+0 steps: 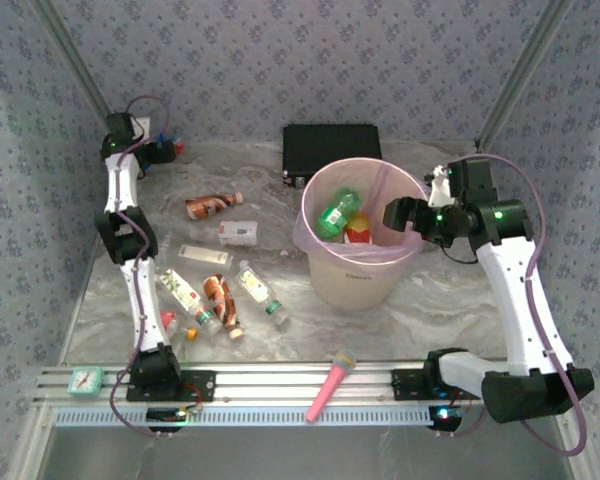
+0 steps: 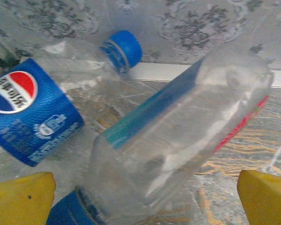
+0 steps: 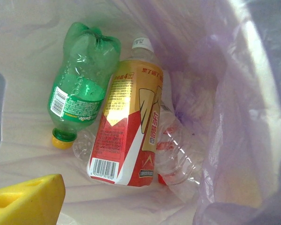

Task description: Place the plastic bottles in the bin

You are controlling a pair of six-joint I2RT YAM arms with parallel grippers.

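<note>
With the left gripper (image 2: 144,199) spread astride the clear bottle (image 2: 178,136), close squarely on its body, sparing the Pepsi bottle (image 2: 37,108) ahead

Pale blue-grey wallpaper with a small repeating flower print (image 1: 280,60) covers the back and both side walls. Two slim grey metal posts (image 1: 75,55) (image 1: 520,65) slant up at the back corners. The grey-and-cream marble-patterned tabletop (image 1: 450,320) lies in soft, even light, duller along its far edge. A ribbed silver aluminium rail (image 1: 280,385) runs across the near edge. In the left wrist view, a pale strip (image 2: 159,70) divides wall from tabletop.
</note>
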